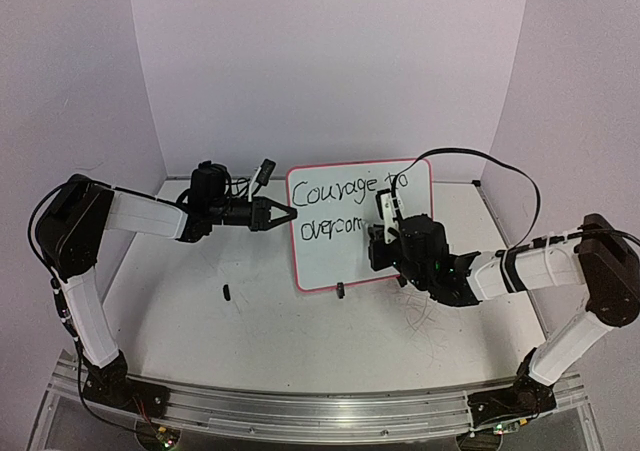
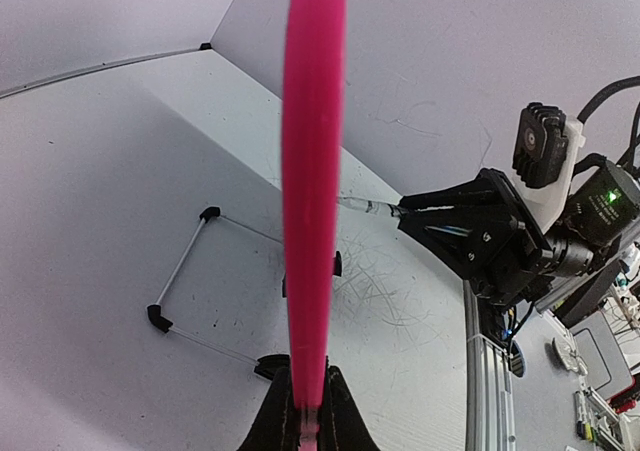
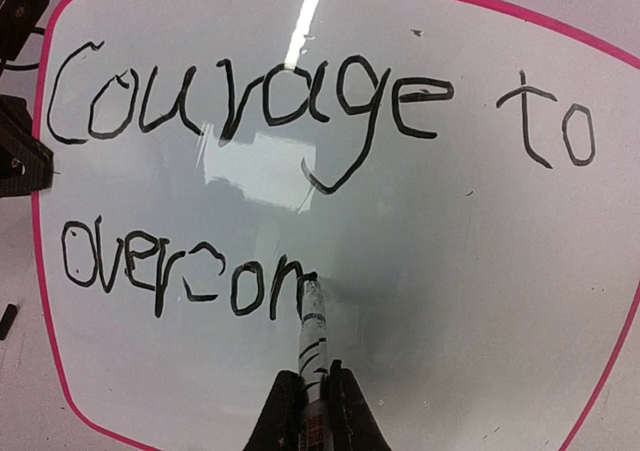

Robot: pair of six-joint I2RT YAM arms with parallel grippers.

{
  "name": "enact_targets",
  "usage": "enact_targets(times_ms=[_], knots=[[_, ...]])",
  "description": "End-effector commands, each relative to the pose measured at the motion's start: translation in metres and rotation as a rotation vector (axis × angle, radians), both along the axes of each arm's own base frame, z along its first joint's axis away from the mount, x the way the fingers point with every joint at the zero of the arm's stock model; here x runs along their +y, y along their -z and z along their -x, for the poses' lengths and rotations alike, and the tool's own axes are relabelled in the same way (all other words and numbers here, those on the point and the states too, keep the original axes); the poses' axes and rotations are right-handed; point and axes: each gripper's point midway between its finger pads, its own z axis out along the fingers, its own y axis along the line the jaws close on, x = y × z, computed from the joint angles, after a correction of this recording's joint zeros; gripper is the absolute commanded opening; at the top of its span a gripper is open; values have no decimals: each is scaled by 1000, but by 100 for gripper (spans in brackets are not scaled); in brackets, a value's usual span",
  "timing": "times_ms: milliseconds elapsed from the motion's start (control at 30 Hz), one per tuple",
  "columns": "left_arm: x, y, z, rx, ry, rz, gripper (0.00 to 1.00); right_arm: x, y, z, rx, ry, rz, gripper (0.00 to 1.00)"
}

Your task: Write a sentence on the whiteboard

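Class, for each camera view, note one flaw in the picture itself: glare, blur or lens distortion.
Right wrist: a bright streak of glare and a hazy reflection on the whiteboard, its frame bowed by the lens; left wrist: the board's pink edge, close to the lens, is blurred; top external: even light, writing legible.

Plain white walls (image 1: pixel 330 61) enclose a scuffed white tabletop (image 1: pixel 250 331) on three sides.
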Motion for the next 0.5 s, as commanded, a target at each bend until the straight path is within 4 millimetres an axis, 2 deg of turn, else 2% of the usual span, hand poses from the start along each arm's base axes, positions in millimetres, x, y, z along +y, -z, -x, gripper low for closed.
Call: enact_targets(times_ms=[0,467], knots=[[-9,-26,12,-81,69,38,0,-8,-15,-13,-32,70,-18,0],[-9,-25,12,-78,69,37,0,-8,10,6,45,0,9,0]])
